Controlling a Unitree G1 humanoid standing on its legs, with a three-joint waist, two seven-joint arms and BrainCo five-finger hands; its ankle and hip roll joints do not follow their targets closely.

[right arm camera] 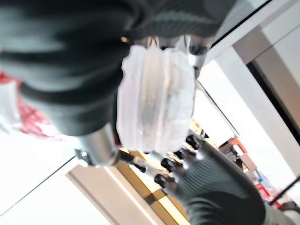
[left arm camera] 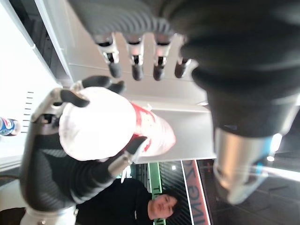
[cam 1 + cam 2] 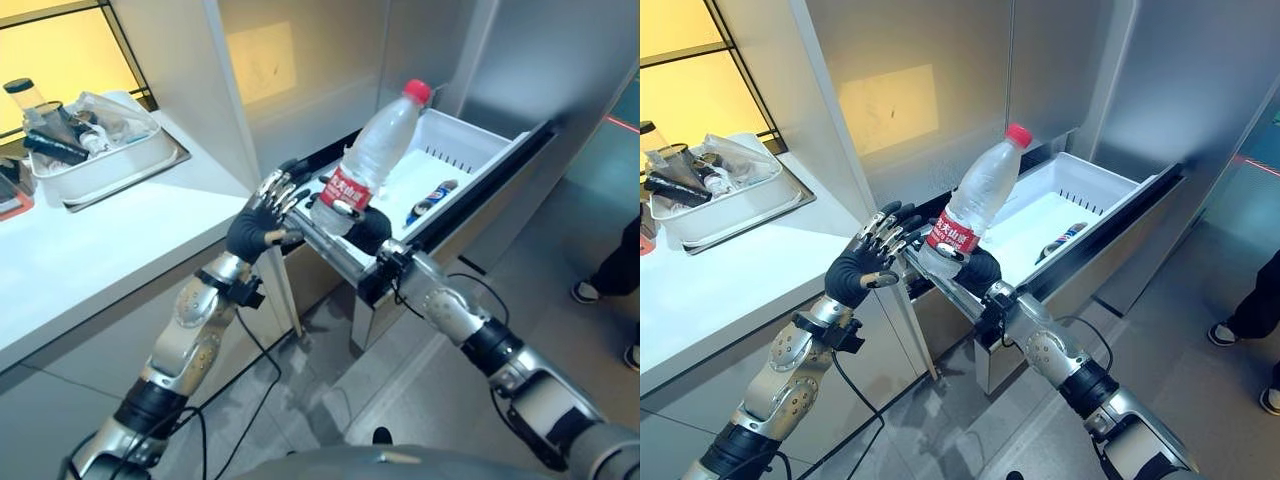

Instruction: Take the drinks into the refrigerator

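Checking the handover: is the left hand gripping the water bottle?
No. The right hand curls around the water bottle near its base, while the left hand is open beside it with straight fingers.

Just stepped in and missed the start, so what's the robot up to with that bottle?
The right hand is curled round the base of a clear water bottle with a red cap, holding it tilted over the near edge of the open white fridge drawer. One drink already lies inside the drawer. The left hand is beside the bottle with fingers straight, holding nothing. A tray of odds and ends sits on the white counter to the left.
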